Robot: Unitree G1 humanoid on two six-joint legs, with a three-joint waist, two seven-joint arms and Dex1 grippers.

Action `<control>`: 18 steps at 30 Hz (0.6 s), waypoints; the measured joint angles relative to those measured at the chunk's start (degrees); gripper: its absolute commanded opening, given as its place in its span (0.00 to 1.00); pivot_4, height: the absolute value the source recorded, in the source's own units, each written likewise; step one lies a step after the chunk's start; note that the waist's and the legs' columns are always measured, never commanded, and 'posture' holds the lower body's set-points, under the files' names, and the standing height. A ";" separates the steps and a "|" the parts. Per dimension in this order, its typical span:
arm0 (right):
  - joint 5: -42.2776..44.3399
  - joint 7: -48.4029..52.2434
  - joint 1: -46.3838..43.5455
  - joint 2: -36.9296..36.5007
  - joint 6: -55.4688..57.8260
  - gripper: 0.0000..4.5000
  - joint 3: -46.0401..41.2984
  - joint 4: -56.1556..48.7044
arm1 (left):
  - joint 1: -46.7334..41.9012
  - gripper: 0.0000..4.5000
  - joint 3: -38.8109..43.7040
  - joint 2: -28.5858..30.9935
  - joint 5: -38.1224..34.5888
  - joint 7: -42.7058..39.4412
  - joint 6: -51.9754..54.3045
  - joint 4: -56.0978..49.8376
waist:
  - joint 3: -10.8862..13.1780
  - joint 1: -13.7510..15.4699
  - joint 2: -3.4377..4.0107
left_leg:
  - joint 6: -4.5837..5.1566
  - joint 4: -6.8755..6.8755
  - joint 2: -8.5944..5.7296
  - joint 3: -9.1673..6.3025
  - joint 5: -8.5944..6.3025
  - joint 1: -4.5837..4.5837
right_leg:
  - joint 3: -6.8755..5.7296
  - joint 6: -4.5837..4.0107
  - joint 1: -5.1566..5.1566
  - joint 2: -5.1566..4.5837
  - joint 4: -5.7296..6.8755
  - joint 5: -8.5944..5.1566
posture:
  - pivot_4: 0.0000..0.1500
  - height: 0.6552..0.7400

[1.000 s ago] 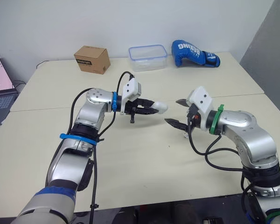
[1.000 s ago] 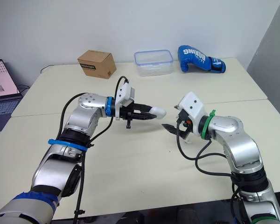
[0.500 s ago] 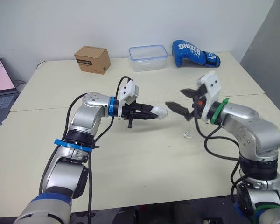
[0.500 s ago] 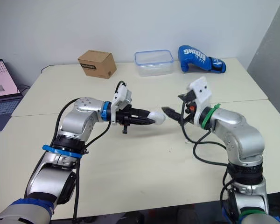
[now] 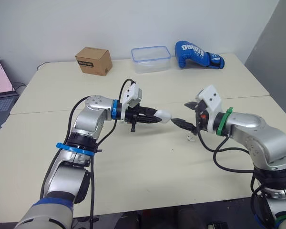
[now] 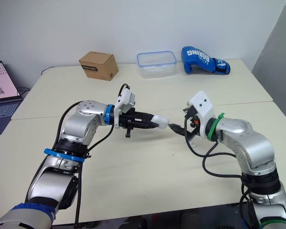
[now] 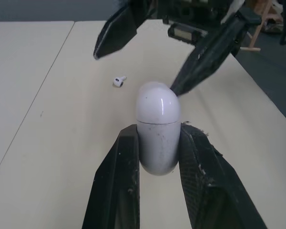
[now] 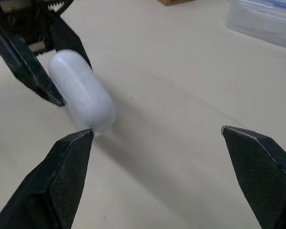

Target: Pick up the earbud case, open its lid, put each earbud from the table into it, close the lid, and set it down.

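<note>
Earbud case (image 7: 157,126): held above the table between the two arms, clear of the surface, lid shut.
Case shape: a smooth, glossy white capsule with rounded ends; a thin seam runs round it where the lid meets the body.
Left gripper (image 5: 155,115): both black fingers clamp the case's lower half, one on each side.
Right gripper (image 8: 157,131): fingers spread wide apart; one pointed tip meets the case's free rounded end, the other stands well away.
Finger texture (image 7: 117,186): matte black, tapering, scuffed and dusty on the inner faces.
Earbud (image 7: 117,81): small, white with a dark tip, lying on the table near the right gripper.
Table (image 5: 133,167): pale cream, flat and matte, with a straight seam crossing its width.
Back of table: a brown cardboard box (image 5: 94,60), a clear plastic tub (image 5: 151,58) with a blue rim, and a shiny blue boxing glove (image 5: 198,54), all well apart from the grippers.
Room: plain white wall behind; a laptop (image 5: 0,90) with a lit screen beyond the table's left edge.
</note>
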 measured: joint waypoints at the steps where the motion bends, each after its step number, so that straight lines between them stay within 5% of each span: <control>1: -0.12 -0.04 -0.02 0.19 -0.44 1.00 0.37 0.01 | 0.00 0.16 0.00 -0.06 -0.03 -0.07 0.00 0.00 | 0.00 0.02 0.00 | 0.00 0.00 0.00 -0.01 0.00 0.00 | -0.01 0.00 0.00 0.00 -0.01 0.00 | 1.00 1.00; 6: 1.06 -0.60 -0.67 3.54 -1.23 1.00 -0.01 1.97 | 0.00 0.16 0.06 -0.08 -0.04 0.06 0.00 -0.04 | 0.00 0.08 0.00 | 0.00 0.00 0.00 -0.03 0.00 0.00 | -0.02 0.00 0.01 0.00 -0.02 0.00 | 1.00 1.00; 18: 13.11 -7.84 -4.82 10.01 9.94 1.00 -15.98 4.72 | 0.23 0.16 -0.13 -0.32 -0.04 0.60 -0.92 -0.27 | 0.00 0.22 0.00 | 0.00 -0.02 -0.01 -0.06 0.00 0.00 | -0.03 -0.01 0.01 -0.01 -0.02 0.01 | 1.00 1.00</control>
